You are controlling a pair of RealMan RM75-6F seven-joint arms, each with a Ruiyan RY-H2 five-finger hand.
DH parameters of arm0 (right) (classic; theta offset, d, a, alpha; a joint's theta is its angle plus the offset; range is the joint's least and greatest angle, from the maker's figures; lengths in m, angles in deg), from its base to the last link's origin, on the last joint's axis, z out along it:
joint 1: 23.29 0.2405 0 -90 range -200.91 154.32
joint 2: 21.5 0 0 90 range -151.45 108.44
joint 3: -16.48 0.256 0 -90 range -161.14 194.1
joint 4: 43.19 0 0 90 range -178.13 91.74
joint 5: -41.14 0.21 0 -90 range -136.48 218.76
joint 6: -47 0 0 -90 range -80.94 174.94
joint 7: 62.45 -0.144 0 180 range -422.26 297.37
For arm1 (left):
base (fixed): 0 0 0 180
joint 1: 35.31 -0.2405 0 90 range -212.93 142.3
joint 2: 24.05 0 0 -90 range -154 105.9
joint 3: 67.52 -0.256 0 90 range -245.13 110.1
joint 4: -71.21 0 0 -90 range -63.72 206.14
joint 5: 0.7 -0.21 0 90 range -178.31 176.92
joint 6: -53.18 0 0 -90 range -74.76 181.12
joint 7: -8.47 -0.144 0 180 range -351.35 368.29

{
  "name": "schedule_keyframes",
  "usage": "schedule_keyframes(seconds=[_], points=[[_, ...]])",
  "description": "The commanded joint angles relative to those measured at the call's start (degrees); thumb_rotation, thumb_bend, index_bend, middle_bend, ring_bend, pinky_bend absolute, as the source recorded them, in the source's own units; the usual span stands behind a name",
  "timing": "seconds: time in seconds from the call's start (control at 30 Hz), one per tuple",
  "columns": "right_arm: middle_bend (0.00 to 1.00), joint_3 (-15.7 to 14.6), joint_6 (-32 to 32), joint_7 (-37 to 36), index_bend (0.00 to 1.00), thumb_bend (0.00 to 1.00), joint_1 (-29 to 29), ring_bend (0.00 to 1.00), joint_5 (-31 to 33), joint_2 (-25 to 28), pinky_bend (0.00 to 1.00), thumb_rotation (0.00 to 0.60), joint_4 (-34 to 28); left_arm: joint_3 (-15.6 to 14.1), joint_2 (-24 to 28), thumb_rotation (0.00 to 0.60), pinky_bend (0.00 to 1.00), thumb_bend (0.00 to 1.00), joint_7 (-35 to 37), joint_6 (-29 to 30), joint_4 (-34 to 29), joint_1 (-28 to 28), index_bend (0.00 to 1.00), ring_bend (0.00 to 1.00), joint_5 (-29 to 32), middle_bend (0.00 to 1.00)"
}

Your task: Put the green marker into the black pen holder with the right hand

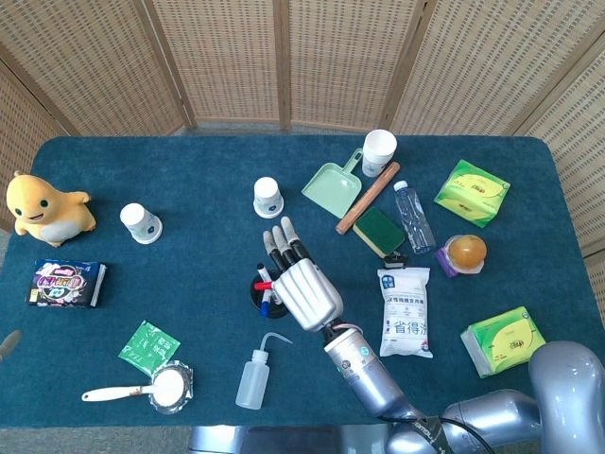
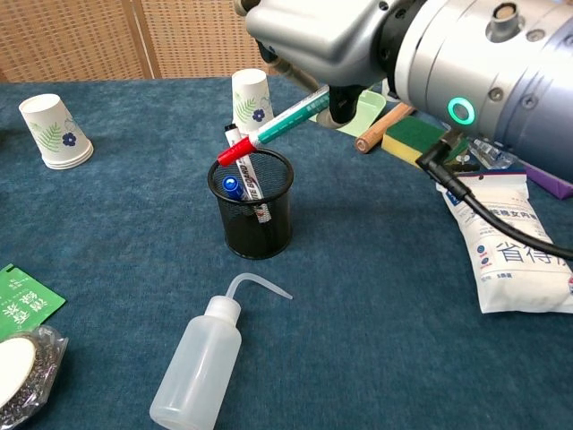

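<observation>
The black mesh pen holder [image 2: 251, 215] stands mid-table with a blue pen and a white marker inside; from the head view it [image 1: 257, 293] is partly hidden under my hand. My right hand [image 1: 301, 282] [image 2: 333, 40] holds the green marker [image 2: 285, 123] slanted, its red cap [image 2: 233, 154] low at the holder's rim, red cap [image 1: 264, 285] peeking out left of the hand. The left hand is out of both views but for a fingertip at the head view's left edge.
A squeeze bottle [image 2: 201, 358] lies in front of the holder. A paper cup [image 2: 252, 97] stands behind it, another cup [image 2: 54, 132] far left. White pouch [image 2: 506, 251], green sponge [image 2: 428, 141], wooden rod [image 2: 389, 120] and dustpan [image 1: 333, 187] sit to the right.
</observation>
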Motion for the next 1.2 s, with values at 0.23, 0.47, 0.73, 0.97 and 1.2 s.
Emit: schedule_keyframes(seconds=[0.23, 0.47, 0.73, 0.97, 1.2], points=[[0.05, -2.32, 0.99, 0.31, 0.62, 0.43, 0.63, 0.00, -1.10, -0.45, 0.02, 0.600, 0.51, -0.15, 0.16, 0.600, 0.00, 0.28, 0.48, 0.28, 0.17, -0.18, 0.14, 0.00, -0.43, 0.00], [0.02, -3.20, 1.37, 0.83, 0.36, 0.41, 1.18, 0.00, -0.75, -0.82, 0.02, 0.600, 0.51, -0.15, 0.09, 0.600, 0.00, 0.28, 0.24, 0.36, 0.14, -0.21, 0.14, 0.00, -0.49, 0.00], [0.01, -3.18, 2.42, 0.25, 0.26, 0.41, 1.28, 0.00, -2.14, 0.59, 0.02, 0.600, -1.05, -0.11, 0.17, 0.600, 0.00, 0.28, 0.69, 0.19, 0.23, -0.13, 0.14, 0.00, -0.39, 0.00], [0.03, -2.26, 2.75, -6.95, 0.24, 0.36, -0.22, 0.00, -6.70, 5.91, 0.06, 0.600, -2.61, -0.21, 0.33, 0.600, 0.00, 0.28, 1.27, 0.34, 0.38, -0.24, 0.14, 0.00, -0.61, 0.00], [0.06, -2.32, 7.00, -28.33, 0.24, 0.25, -7.62, 0.00, -15.09, 15.42, 0.11, 0.600, -0.67, -0.34, 0.39, 0.600, 0.00, 0.28, 1.33, 0.22, 0.34, -0.24, 0.14, 0.00, -0.84, 0.00]])
